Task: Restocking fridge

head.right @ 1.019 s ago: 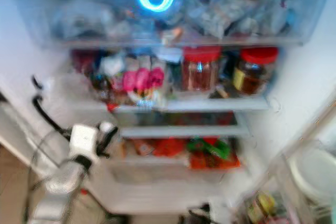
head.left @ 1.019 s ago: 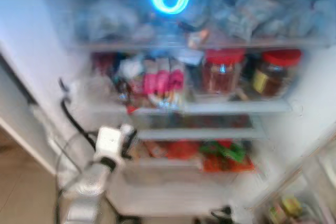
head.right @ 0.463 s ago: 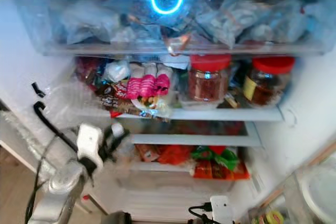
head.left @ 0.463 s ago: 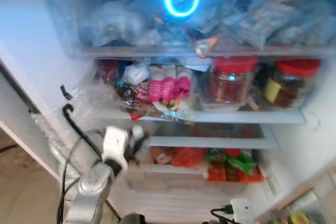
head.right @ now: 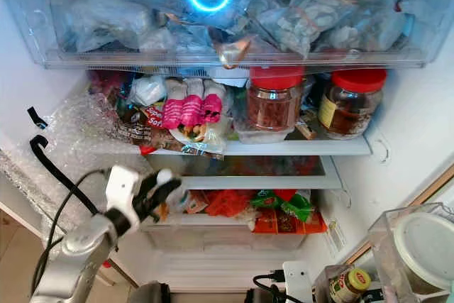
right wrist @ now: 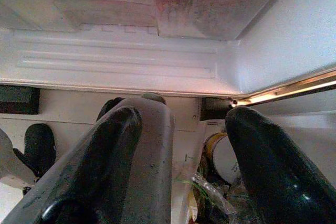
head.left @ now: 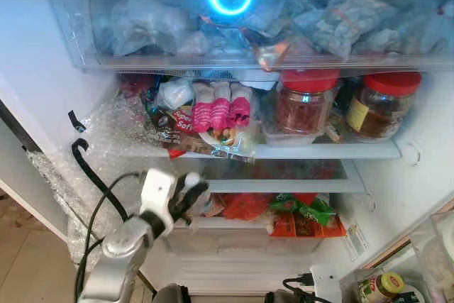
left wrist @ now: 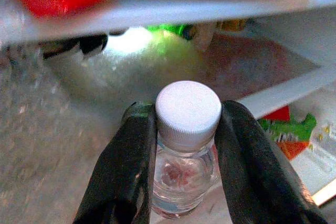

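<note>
Left gripper [left wrist: 184, 145] is clamped on a small clear white-capped bottle [left wrist: 186, 129], held at the left front of the fridge's lower shelf [head.left: 284, 186] and not yet set down. Right gripper [right wrist: 181, 156] hangs low, fingers spread around nothing. Placing and release look left to do.

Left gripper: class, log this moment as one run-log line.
left gripper: shut on small clear white-capped bottle | place: front of open fridge's lower shelf | right gripper: open, idle

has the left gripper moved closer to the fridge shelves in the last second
Yes. The left gripper, shut on a small white-capped bottle, has moved rightwards and inwards: it was left of the pink packet, now it is roughly below the packet's left edge.
</note>
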### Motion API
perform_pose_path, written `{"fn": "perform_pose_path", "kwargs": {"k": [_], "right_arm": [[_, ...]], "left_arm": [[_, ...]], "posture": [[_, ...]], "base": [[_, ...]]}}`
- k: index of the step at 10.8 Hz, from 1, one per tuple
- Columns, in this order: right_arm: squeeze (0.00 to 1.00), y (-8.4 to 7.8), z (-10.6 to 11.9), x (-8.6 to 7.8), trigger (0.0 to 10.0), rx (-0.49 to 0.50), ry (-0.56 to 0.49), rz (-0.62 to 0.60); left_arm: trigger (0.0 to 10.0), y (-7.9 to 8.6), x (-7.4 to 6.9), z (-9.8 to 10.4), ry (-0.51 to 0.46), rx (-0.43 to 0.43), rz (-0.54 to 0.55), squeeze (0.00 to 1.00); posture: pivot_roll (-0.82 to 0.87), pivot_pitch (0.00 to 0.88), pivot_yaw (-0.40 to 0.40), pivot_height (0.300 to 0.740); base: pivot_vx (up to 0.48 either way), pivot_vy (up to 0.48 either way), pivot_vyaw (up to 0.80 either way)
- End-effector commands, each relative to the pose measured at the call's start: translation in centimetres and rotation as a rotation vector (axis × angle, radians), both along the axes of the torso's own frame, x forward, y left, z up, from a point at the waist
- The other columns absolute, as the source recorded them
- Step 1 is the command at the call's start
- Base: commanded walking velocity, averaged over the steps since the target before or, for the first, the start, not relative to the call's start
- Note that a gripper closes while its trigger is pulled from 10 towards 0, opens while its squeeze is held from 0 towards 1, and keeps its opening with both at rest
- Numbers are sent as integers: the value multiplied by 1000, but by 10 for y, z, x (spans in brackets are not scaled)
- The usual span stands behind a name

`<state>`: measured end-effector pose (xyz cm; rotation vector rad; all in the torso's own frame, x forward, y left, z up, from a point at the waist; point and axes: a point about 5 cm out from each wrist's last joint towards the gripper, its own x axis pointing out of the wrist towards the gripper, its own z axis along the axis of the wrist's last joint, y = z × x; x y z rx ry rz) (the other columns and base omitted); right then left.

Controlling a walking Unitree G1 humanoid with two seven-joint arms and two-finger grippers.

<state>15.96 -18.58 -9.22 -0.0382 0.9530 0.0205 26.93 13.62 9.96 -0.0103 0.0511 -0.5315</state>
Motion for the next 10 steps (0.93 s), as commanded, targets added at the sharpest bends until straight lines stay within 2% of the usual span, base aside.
{"fn": "perform_pose_path", "kwargs": {"k": [1,6,7,10], "right_arm": [[0,4,-7,-16,10000,11,67,1],[0,4,-7,-16,10000,10,62,-3],[0,4,-7,-16,10000,9,62,-3],[0,3,-7,-15,10000,6,58,-5]], "left_arm": [[10000,-3,2,13,-66,-9,-5,0],[10000,-1,10,11,-131,18,67,0],[10000,-1,11,6,-139,51,70,0],[10000,5,12,-5,-146,72,107,0]], "posture": [[-82,31,1,651],[-86,36,-1,651],[-87,36,-2,651],[-91,38,-4,651]], "base": [[0,0,0],[0,0,0],[0,0,0],[0,0,0]]}}
